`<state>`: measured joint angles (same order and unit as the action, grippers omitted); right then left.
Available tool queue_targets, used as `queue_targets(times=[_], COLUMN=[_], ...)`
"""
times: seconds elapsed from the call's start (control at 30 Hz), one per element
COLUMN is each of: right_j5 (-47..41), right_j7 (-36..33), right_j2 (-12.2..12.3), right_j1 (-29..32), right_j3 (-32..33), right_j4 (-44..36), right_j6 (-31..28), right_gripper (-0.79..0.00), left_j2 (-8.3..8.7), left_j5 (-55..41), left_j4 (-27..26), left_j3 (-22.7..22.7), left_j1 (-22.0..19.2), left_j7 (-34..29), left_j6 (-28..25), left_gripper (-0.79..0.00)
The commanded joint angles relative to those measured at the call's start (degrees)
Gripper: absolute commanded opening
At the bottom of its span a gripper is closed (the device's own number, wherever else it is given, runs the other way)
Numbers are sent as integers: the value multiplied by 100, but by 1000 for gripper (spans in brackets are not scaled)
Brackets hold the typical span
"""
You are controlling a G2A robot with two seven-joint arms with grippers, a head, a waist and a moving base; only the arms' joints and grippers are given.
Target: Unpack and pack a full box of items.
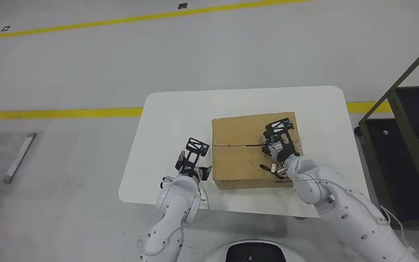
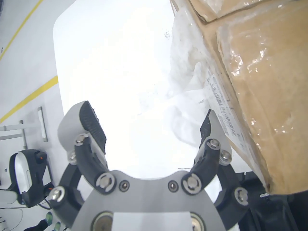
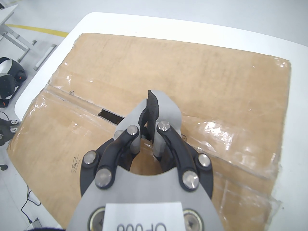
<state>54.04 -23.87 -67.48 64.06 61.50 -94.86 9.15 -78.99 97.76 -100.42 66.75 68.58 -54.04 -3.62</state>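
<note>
A closed brown cardboard box (image 1: 242,141) sits on the white table (image 1: 170,131), toward its right half. Clear tape runs along the centre seam, where a small dark gap (image 3: 109,116) shows. My right gripper (image 3: 152,97) is shut, its fingertips pressed together just above the taped seam on the box (image 3: 192,73); from above, the right gripper (image 1: 276,131) sits over the box's right part. My left gripper (image 2: 148,116) is open with nothing between its fingers. It hovers over the table (image 2: 108,49) beside the box's left side (image 2: 259,73); the left gripper (image 1: 194,149) sits near the front edge.
Loose clear tape (image 2: 182,61) hangs off the box's side, close to one left finger. A dark metal frame (image 1: 393,131) stands right of the table. The table's left half is bare. Yellow floor lines run behind.
</note>
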Motion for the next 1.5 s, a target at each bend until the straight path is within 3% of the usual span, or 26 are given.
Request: queue_targets(times=[0.0,0.47,0.97,1.47], right_j5=[12,120,191,120], right_j7=[9,8,-21,-5], right_j2=[-5,-83,-162,-231], right_j1=[27,31,-49,-38], right_j3=[25,-4,58,181], right_j4=[-20,12,131,178], right_j6=[-9,-154,-186,-178], right_gripper=[-785,-785,-785,-785], left_j2=[-14,-126,-178,-257], left_j5=[-25,-347,-913,-900], left_j4=[87,706,789,707], left_j3=[-52,-165,105,5], left_j1=[-39,-246,-361,-677], left_j7=[136,1068,1625,1886], left_j6=[13,522,773,949], left_gripper=[0,0,0,0])
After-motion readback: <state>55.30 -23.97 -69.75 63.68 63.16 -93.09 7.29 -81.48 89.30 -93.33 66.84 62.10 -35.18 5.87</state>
